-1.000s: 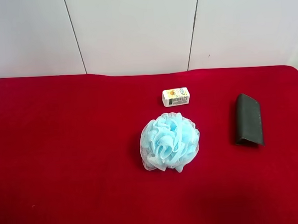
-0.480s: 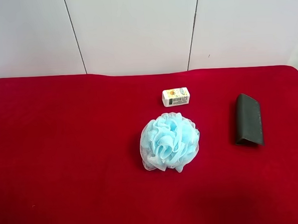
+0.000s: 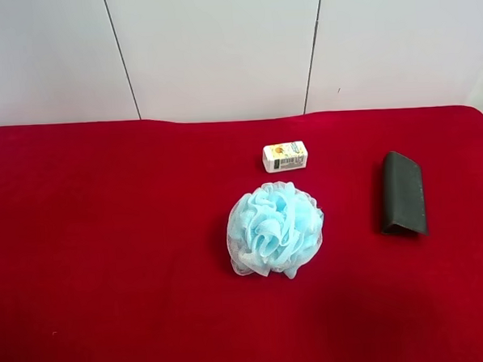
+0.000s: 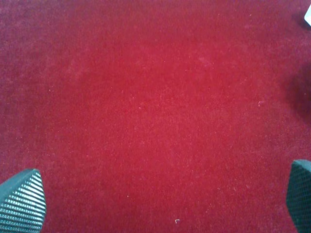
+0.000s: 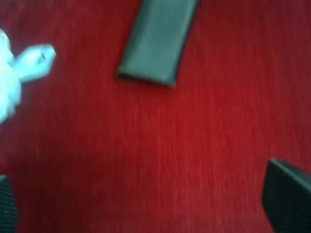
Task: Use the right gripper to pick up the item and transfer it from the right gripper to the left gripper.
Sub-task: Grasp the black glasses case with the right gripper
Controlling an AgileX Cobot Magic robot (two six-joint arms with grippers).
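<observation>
The item, a flat dark grey-black folded case (image 3: 402,194), lies on the red cloth at the exterior high view's right. It also shows in the right wrist view (image 5: 158,39). My right gripper (image 5: 146,208) is open above the cloth, apart from the case, with one fingertip (image 5: 286,199) at each lower corner of its view. My left gripper (image 4: 160,204) is open over bare red cloth, its fingertips (image 4: 22,201) wide apart. Neither gripper nor arm shows in the exterior high view.
A light-blue mesh pouf (image 3: 275,229) sits mid-table, and its edge shows in the right wrist view (image 5: 22,68). A small white-and-yellow box (image 3: 285,156) lies behind it. The red cloth (image 3: 107,237) ends at a white panelled wall (image 3: 218,44).
</observation>
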